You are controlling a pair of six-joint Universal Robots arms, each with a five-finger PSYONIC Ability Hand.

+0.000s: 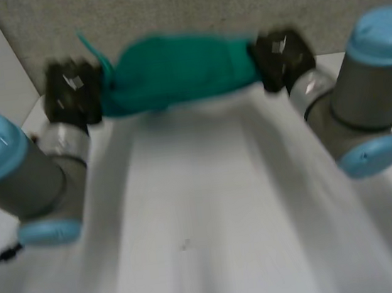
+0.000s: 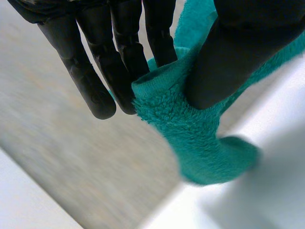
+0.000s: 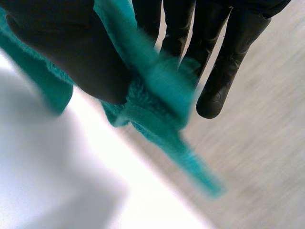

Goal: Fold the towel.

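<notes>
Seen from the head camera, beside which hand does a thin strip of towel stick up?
Beside the left hand; at the right hand the towel ends bluntly.

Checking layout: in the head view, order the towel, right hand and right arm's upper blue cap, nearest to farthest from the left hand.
1. towel, pinched in the left hand.
2. right hand, at towel's other end.
3. upper blue cap, far right.

head: behind and between the arms, looks down along table [image 1: 211, 209], towel [image 1: 179, 70] far off
left wrist: very close, along left hand [image 2: 95, 62] palm
right wrist: very close, along right hand [image 3: 224, 62] palm
shared: towel and table, all three views
</notes>
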